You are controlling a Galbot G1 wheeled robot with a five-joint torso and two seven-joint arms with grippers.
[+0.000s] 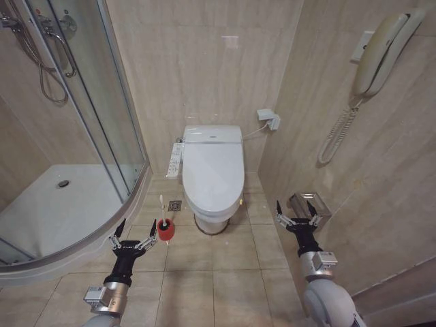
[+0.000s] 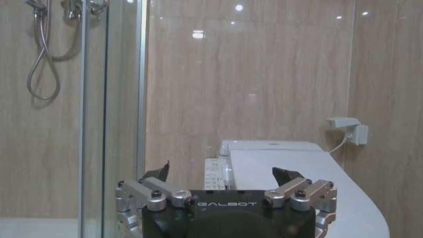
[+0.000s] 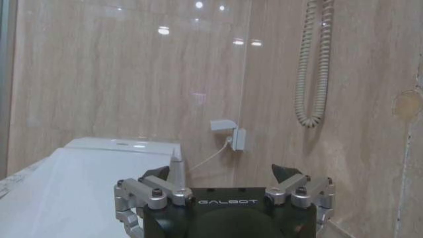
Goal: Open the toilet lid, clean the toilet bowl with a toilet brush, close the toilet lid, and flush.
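Note:
The toilet lid is a glossy white oval lying shut over the toilet bowl, which is hidden under it; it also shows in the left wrist view and the right wrist view. The toilet brush stands with its thin white handle upright in a small red holder cup on the floor left of the toilet. My left gripper hangs open just left of the red cup, its right fingertip close to it. My right gripper is open to the right of the toilet, near the wall.
A glass shower enclosure with a white tray fills the left side. A control panel sits on the toilet's left flank. On the right wall hang a phone and a metal paper holder. Tiled floor lies in front.

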